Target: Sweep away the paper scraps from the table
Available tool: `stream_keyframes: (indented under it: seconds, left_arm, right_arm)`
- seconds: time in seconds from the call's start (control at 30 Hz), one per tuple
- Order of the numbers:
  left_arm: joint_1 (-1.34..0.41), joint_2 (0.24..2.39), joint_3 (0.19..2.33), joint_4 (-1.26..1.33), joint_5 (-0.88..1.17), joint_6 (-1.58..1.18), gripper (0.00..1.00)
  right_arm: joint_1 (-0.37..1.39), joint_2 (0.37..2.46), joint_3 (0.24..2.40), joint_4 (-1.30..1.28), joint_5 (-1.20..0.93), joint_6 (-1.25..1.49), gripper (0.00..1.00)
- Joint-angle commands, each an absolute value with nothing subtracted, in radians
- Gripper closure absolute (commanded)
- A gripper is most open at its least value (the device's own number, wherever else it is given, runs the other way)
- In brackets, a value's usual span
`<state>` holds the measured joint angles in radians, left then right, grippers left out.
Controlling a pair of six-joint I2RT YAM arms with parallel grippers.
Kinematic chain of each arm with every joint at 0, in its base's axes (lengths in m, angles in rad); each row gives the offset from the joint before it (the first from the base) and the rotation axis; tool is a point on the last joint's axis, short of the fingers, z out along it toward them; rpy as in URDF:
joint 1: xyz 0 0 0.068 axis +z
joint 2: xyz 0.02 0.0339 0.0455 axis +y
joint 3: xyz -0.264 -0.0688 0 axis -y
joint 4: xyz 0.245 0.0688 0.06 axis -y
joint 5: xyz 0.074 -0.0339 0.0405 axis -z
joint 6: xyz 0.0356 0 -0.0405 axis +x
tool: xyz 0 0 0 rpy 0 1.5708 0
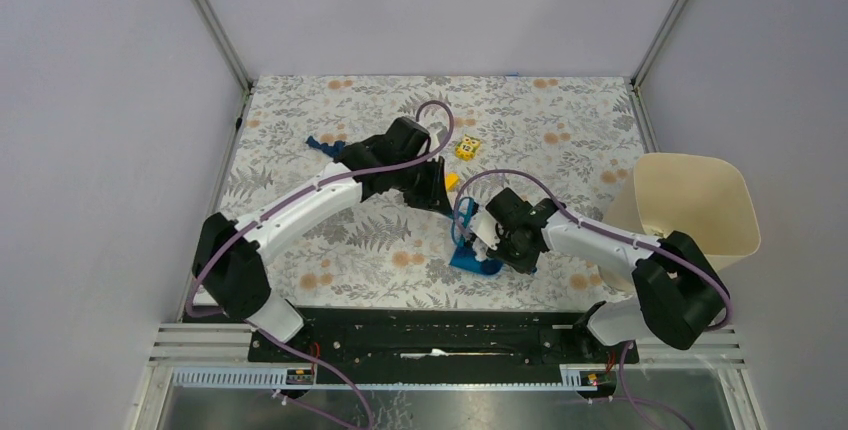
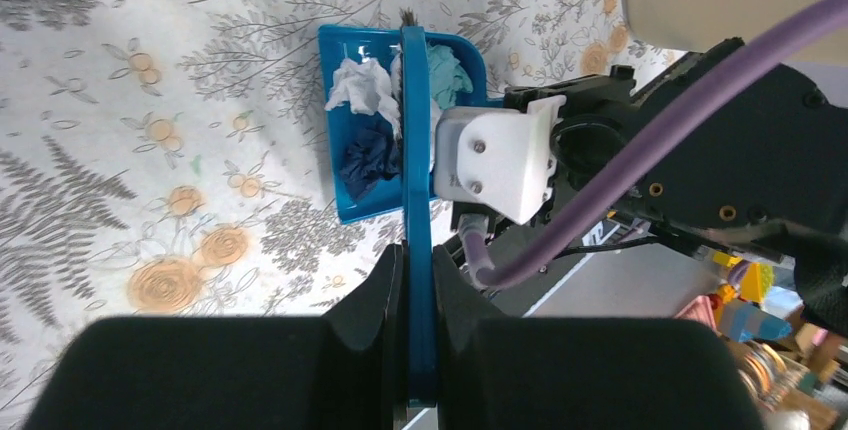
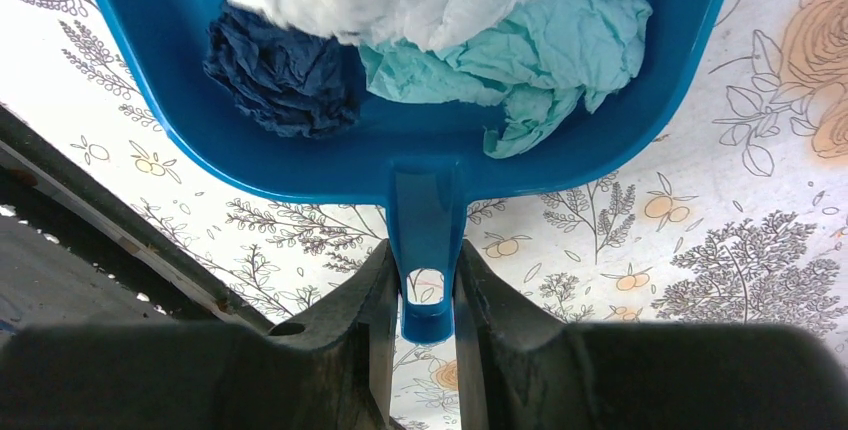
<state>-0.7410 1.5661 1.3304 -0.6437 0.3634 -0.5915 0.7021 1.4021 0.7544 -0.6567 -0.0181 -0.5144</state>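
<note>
The paper scraps lie heaped inside the blue dustpan, not on the table. We see a white wad, a dark blue one and a light cyan one crowded toward its back wall. The right pincer is clamped on the dustpan's short handle, so the scraps sit straight ahead of its fingers, in line with the handle, and the pan's open mouth points away from the wrist. The left pincer is clamped on the slim blue handle of a brush, whose long axis runs straight out from the fingers and across the pan, its far end past the wads. From above, the pan sits between the two arms, on the table or just over it; we cannot tell which. The beige bin stands off to the right, beside the right arm and well apart from the left. We judge that the next move turns on this: the load must go rightward to the bin, the right arm is nearer and holds it, and the brush must lift clear first.
</note>
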Motion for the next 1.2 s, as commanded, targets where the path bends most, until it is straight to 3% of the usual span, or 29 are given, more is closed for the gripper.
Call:
stream_keyframes:
  seconds: [0.0, 0.4, 0.73, 1.17]
  left_arm:
    - [-0.743, 1.474, 1.399, -0.726, 0.243, -0.541, 1.00]
    - [-0.654, 1.293, 1.283, -0.777, -0.019, -0.494, 1.00]
    - [-0.619, 1.159, 0.960, -0.611, 0.089, -0.441, 1.00]
    - [-0.620, 0.925, 0.690, -0.457, 0.003, -0.454, 1.00]
  right_arm:
    - [0.701, 1.351, 0.765, -0.664, -0.032, -0.513, 1.00]
    - [0.701, 1.285, 0.853, -0.747, -0.080, -0.511, 1.00]
    - [0.689, 1.349, 1.177, -1.001, -0.125, -0.535, 1.00]
    - [0.545, 1.392, 1.442, -1.293, -0.136, -0.584, 1.00]
